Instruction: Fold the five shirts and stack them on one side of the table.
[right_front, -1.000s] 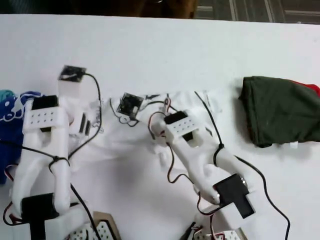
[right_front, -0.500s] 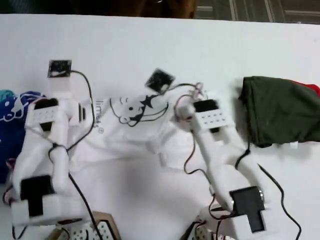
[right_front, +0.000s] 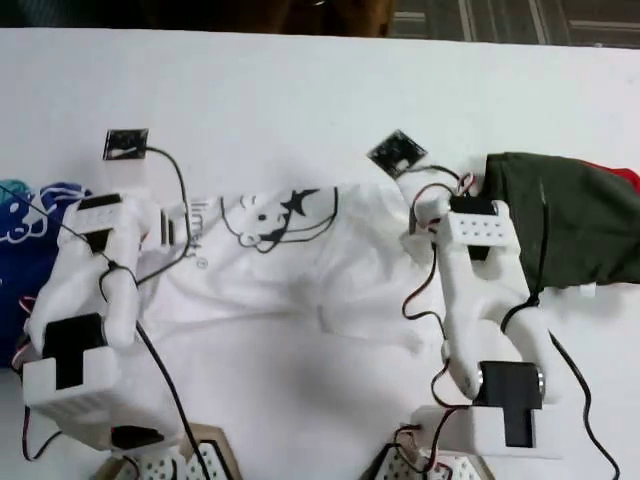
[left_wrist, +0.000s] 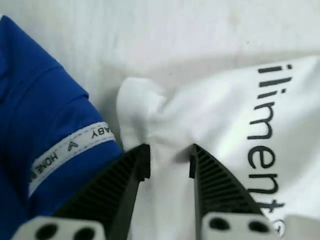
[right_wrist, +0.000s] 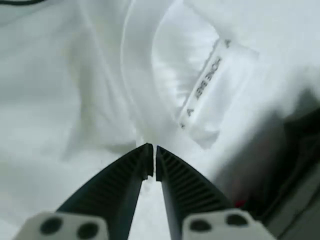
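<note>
A white shirt (right_front: 300, 270) with a black cartoon print lies stretched flat across the middle of the table between both arms. In the high view my left gripper (right_front: 170, 228) is at its left edge and my right gripper (right_front: 415, 215) at its right edge, beside the collar. The left gripper (left_wrist: 167, 160) is shut on a puckered bunch of the white shirt (left_wrist: 225, 115). My right gripper (right_wrist: 150, 156) is closed on nothing just over the white shirt (right_wrist: 75, 75) below the collar label (right_wrist: 205, 95), jaws almost touching.
A folded dark green shirt (right_front: 565, 225) lies on a red one (right_front: 627, 177) at the table's right side, close to the right gripper. A blue shirt (right_front: 25, 230) is bunched at the left edge, also near the left jaw (left_wrist: 35, 110). The white table (right_front: 300, 90) is bare at the back.
The right arm has swung right toward the green shirt, leaving the white shirt where it was. The shirt is still spread out, its print now showing. The left arm shifted slightly.
</note>
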